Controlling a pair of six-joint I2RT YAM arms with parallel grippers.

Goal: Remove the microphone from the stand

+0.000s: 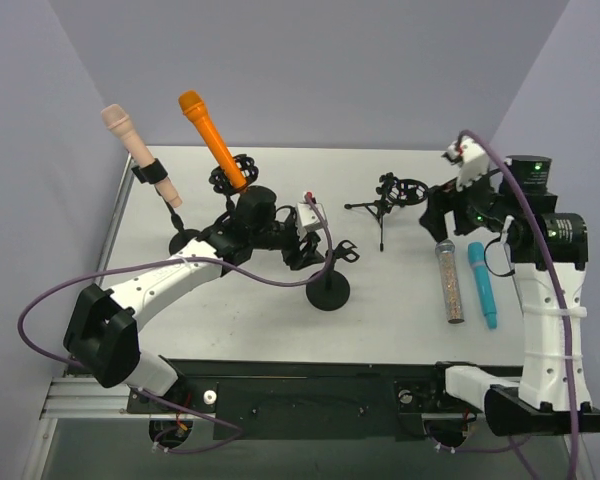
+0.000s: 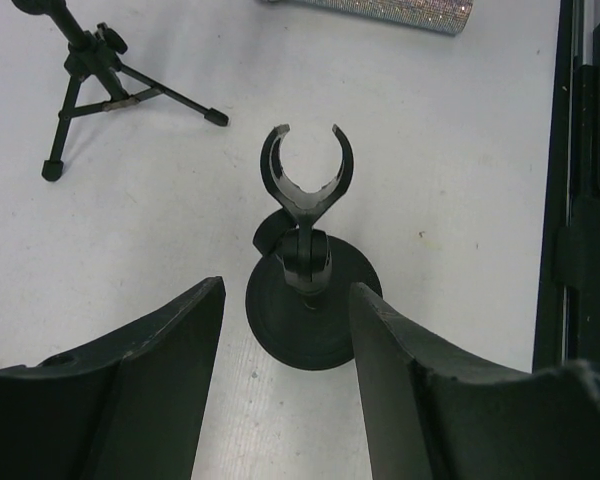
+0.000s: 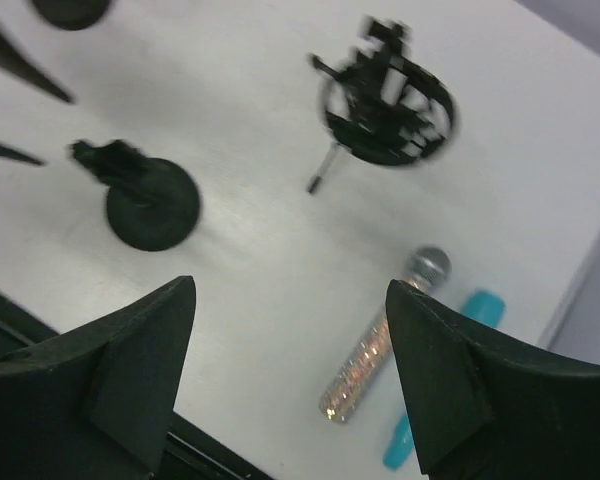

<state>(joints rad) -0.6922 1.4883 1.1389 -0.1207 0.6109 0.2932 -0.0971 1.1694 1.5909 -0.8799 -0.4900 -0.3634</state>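
left arm between grabs, 2 microphones waiting in their stands

the left gripper (image 2: 287,288) is hanging spread and empty over the empty clip stand (image 2: 306,185) near the middle of the table (image 1: 410,300). the right gripper (image 3: 290,288) is likewise hovering spread with nothing in it, above the right side. 2 microphones are already lying loose there, side by side: a glitter microphone (image 1: 448,282) and a teal microphone (image 1: 482,285), near the bare tripod stand (image 1: 392,195). the work is looking about half done. at the far left, the orange microphone (image 1: 211,136) is sitting tilted in its shock mount (image 1: 232,180), and the beige microphone (image 1: 132,140) is leaning in its clip (image 1: 152,172). the next move is calling for the right arm to reach over to the clip stand in the middle while the left arm draws away to the front left.
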